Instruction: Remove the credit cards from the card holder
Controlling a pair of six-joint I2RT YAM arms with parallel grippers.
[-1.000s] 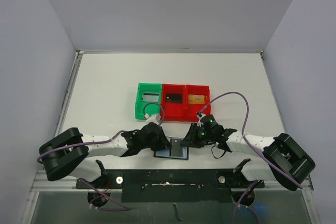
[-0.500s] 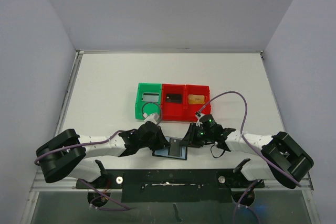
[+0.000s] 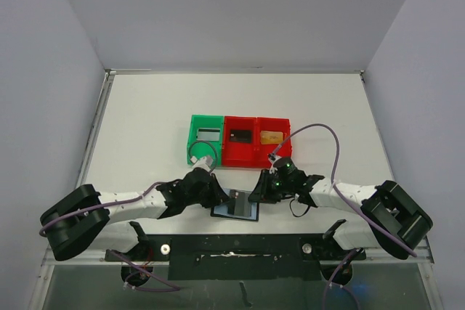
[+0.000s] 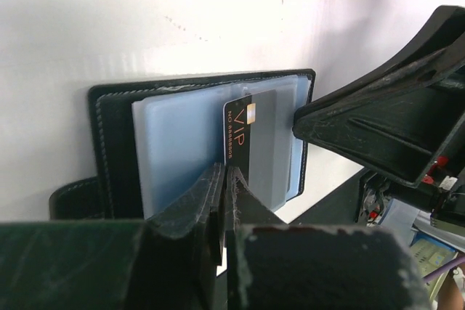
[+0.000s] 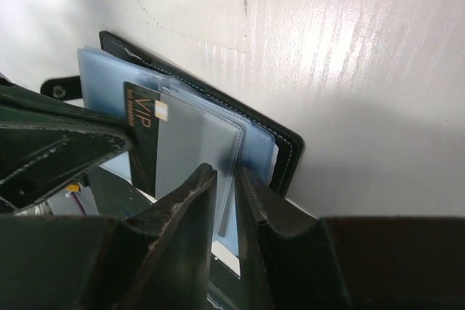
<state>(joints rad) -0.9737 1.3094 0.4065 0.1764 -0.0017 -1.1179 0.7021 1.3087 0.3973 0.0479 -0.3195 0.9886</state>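
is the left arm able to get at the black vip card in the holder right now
Likely yes: the black card sticks out of the card holder pocket and the left jaws look shut on its edge; nothing blocks it.

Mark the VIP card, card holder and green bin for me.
VIP card [image 4: 237, 136]: left wrist view, on its black printed strip.
card holder [image 4: 110, 143]: left wrist view, on the black leather cover's left border.
green bin [image 3: 192, 139]: top external view, on its left wall.
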